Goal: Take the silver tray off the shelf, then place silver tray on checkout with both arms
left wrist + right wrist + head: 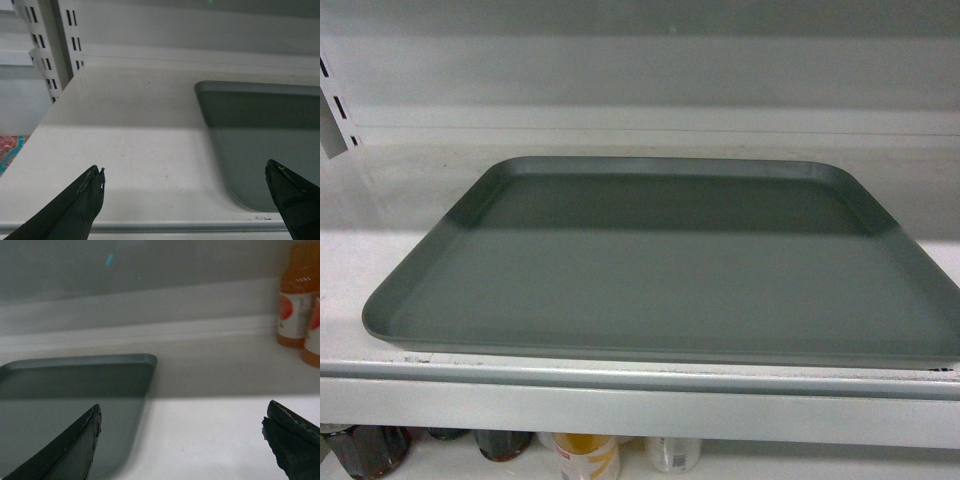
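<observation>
Head cam looks down at the tray from the shelf front; both wrist cams sit low (each catching one tray end).

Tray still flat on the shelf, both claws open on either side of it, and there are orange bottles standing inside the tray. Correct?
Not quite. The orange bottles stand on the shelf right of the silver tray, not in it; the right wrist view shows this. Rest holds: left claw and right claw open.

We count one silver tray on one shelf, two orange bottles beside it, and two grippers, left and right.
</observation>
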Robot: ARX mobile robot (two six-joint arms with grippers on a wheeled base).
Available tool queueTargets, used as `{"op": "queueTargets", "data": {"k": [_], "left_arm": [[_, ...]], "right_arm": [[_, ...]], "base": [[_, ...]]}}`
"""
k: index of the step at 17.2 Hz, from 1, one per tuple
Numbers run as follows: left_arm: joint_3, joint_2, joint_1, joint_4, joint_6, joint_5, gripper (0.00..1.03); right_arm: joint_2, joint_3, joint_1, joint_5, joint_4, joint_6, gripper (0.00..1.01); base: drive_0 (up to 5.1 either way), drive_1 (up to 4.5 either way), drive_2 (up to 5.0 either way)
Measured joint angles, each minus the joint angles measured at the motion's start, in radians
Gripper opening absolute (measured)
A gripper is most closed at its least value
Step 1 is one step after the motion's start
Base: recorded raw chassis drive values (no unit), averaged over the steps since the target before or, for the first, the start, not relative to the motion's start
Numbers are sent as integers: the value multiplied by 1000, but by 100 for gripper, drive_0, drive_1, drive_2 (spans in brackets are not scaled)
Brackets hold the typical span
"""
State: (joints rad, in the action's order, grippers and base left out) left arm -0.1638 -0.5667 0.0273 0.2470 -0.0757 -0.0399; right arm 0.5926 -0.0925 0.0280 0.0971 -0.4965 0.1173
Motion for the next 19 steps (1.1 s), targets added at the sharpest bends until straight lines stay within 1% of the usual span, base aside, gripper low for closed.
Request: {"op": "queueTargets", "data": {"k": [2, 3, 4, 5, 7, 8, 9, 10, 12, 14, 17, 19], "left_arm": [[-24, -124, 1, 96, -3, -27, 98], [-55, -235, 3, 177, -3, -41, 98], [-144, -463, 11, 297, -2, -54, 98], [-230, -647, 25, 329, 3, -57, 98], [-304, -777, 45, 307, 5, -66, 98], [-398, -912, 68, 299, 4, -63, 98], [-482, -997, 87, 264, 5, -42, 98], [-498, -1012, 89, 249, 5, -41, 98], [-530, -1044, 95, 225, 5, -38, 98], [-554, -1065, 102, 209, 5, -37, 98], [-571, -1093, 111, 198, 6, -18, 98], [-573, -1112, 116, 198, 18, -2, 98]], "right_arm": [[143, -37, 19, 10, -118, -20, 98], [275, -78, 34, 13, -205, -36, 98], [521, -162, 65, 13, -318, -64, 98], [698, -242, 79, 2, -322, -92, 98], [805, -308, 95, -7, -307, -111, 98], [887, -399, 110, -23, -278, -118, 98], [957, -484, 119, -45, -203, -109, 98], [975, -507, 122, -50, -174, -104, 98], [1018, -565, 122, -66, -113, -82, 98], [1050, -612, 122, -76, -80, -62, 98], [1090, -664, 122, -95, -17, -37, 98], [1113, -676, 123, -100, 8, -23, 98]], "base": [[0, 0, 0], [0, 0, 0], [0, 0, 0], [0, 0, 0], [0, 0, 0], [0, 0, 0], [0, 0, 0], [0, 0, 0], [0, 0, 0], [0, 0, 0], [0, 0, 0], [0, 0, 0]]}}
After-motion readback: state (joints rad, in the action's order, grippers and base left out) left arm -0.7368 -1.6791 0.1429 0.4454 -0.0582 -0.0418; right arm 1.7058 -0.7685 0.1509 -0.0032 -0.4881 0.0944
